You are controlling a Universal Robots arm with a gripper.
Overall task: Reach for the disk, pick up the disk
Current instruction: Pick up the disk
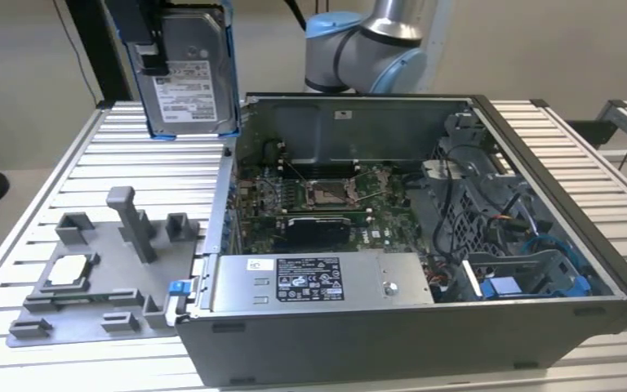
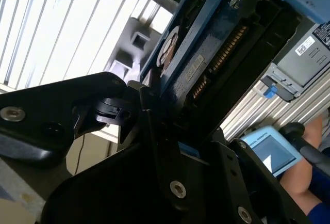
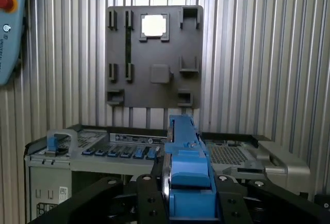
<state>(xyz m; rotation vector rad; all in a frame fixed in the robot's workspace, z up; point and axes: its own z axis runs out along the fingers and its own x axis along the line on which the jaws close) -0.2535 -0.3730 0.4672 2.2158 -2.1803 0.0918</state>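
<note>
Disk [image 1: 188, 77] hangs upright in the air in the exterior view, above the slatted table [image 1: 128, 143], near the back corner of the open computer case [image 1: 401, 327] on the exterior view's left; my gripper [image 1: 148, 49] is clamped on its edge, so it touches neither table nor case; the grey holder plate [image 1: 107, 287] with the small white-topped chip [image 1: 68, 269] lies well below it.

In the second wrist view the disk [image 2: 216, 53] stands up out of my gripper [image 2: 160, 113], its dark underside and row of contacts facing the camera, blue bracket along the edges; a handheld screen [image 2: 270, 152] shows beyond it.

In the first wrist view I look straight down the blue bracket edge of the disk [image 3: 188, 172], pinched between my black fingers [image 3: 149, 198]; the holder plate [image 3: 149, 92] and the top of the case [image 3: 77, 154] lie far beneath.

By my reckoning the reach is done and the pick-up is all but complete; the disk is off every surface and carried by my grip alone. Any further move calls for a firm, unchanged clamp and slow, level travel; the drive is gripped by one edge and could swing or slip, and the case wall is close.
</note>
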